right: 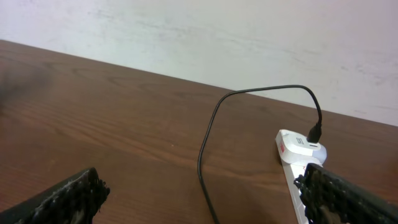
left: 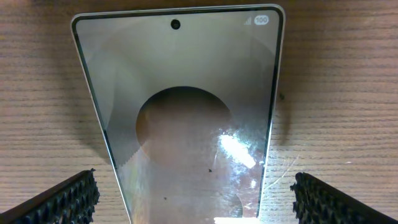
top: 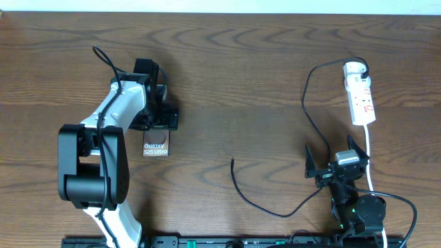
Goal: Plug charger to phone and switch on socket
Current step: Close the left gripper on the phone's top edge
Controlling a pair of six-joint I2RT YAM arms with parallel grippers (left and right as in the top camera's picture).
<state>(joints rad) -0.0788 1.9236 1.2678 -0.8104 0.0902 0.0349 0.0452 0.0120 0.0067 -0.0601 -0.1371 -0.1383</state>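
Observation:
The phone (top: 156, 146) lies flat on the wooden table with its "Galaxy" lettering up; in the left wrist view the phone (left: 186, 124) fills the middle. My left gripper (top: 161, 124) hovers over its far end, open, with a finger (left: 68, 199) on either side and apart from it. The white socket (top: 360, 96) lies at the far right. The charger (top: 262, 207) runs from it in a long black loop to a free tip near the table's middle. My right gripper (top: 335, 153) is open and empty near the front right, and looks toward the charger (right: 208, 137) and the socket (right: 295, 146).
The socket's white cord (top: 370, 158) runs down past the right gripper toward the front edge. A pale wall (right: 249, 37) rises behind the table's far edge. Bare wood lies between the phone and the charger's tip.

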